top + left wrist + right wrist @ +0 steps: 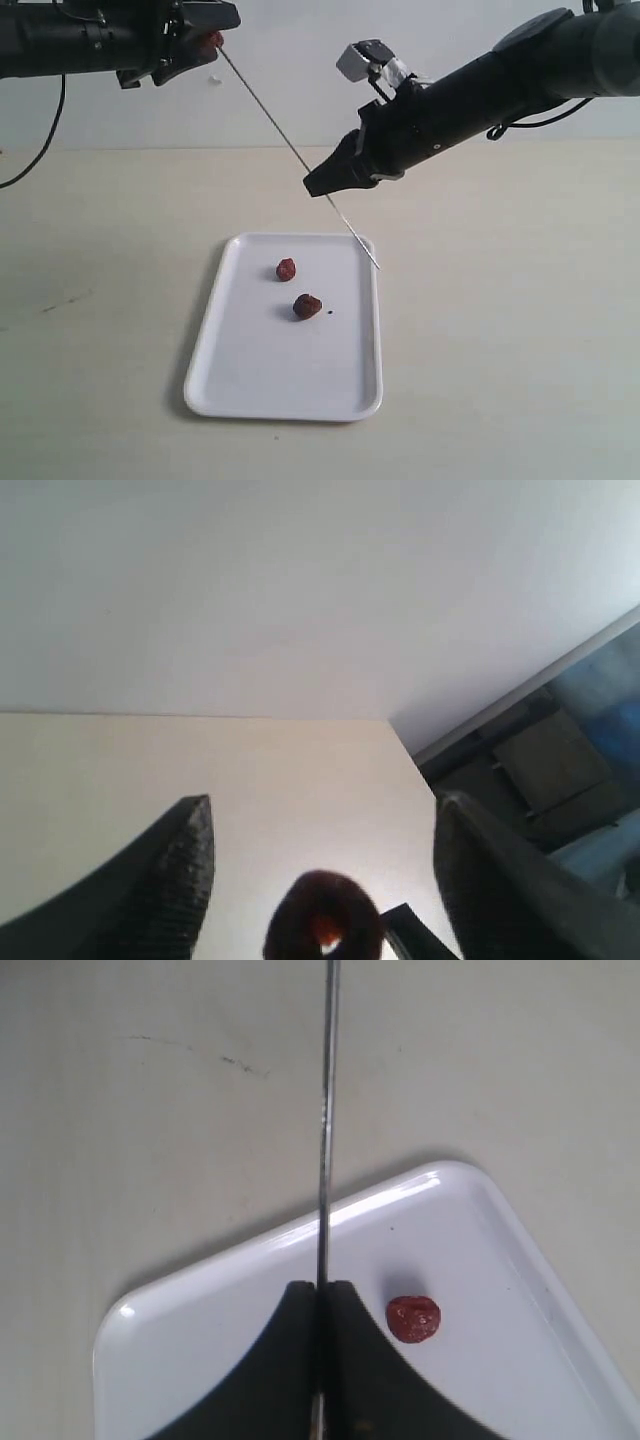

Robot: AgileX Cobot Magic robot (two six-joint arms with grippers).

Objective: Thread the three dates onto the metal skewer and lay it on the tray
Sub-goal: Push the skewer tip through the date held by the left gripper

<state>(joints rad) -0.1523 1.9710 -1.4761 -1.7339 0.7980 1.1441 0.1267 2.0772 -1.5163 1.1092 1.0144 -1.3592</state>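
High above the table the thin metal skewer [280, 125] slants down toward the white tray [230, 380]. My right gripper [318, 185] is shut on its lower part, and the tip pokes out below over the tray's far right corner. One date [212, 40] sits at the skewer's upper end, between the fingers of my left gripper [205, 38]. In the left wrist view that date [325, 920] has a gap on each side and the gripper [320, 810] is open. Two more dates [286, 269] [307, 306] lie on the tray. The right wrist view shows the skewer [327, 1110], the shut gripper [320, 1290], one date [413, 1319] and the tray [200, 1300].
A tiny black speck [330, 312] lies on the tray beside the nearer date. The tray rests on a pale beige table [520, 350] with a white wall behind. Black cables hang from the left arm [40, 130].
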